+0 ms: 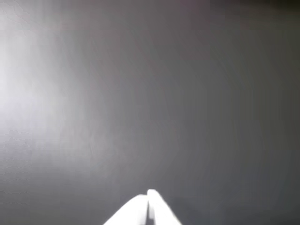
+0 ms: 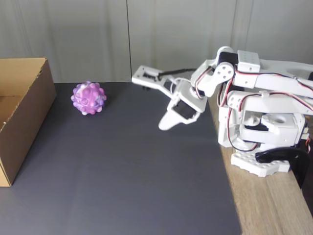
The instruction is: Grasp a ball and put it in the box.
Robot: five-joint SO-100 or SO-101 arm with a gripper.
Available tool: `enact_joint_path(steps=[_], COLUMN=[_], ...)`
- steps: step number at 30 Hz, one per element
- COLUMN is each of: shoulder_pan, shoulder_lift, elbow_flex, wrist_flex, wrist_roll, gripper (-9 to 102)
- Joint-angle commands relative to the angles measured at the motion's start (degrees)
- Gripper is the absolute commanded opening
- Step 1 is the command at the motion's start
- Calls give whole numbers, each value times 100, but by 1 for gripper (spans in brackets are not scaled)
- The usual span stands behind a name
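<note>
Fixed view, L to R: box at far left edge, brown cardboard, open top, partly cut off by frame. It sits on the dark mat. Inside looks bare as far as visible.

Ball just right of the box's far corner, on the mat near the back edge. Purple/pink/white, knobbly. Apart from the box, not touching. Nothing touching the ball.

Gripper further right, mid-frame, well apart from the ball. White fingers point down-left toward the mat, can't tell if the tip touches it. Holds nothing.

Arm folded at right, base on the wood table just off the mat's right edge. Red/black wires along the joints.

Wrist view: gripper comes in from bottom centre, two white fingers pressed together w/ only a thin dark seam between them at the tip, so clenched, empty. Rest of the view is blurry grey mat, brighter glare at left, darker to the right.
</note>
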Motion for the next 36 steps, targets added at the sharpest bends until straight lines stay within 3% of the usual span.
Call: enact_joint_path(steps=[1, 13, 25, 36], shoulder_pan=[53, 53, 220, 800], shoulder_lift=[26, -404, -4087, -6565], elbow_flex=[-431, -1450, -3920, -5678], wrist_flex=[-193, -483, -2505, -3305], wrist_roll=[141, 404, 615, 738], gripper=[0, 0, 0, 0])
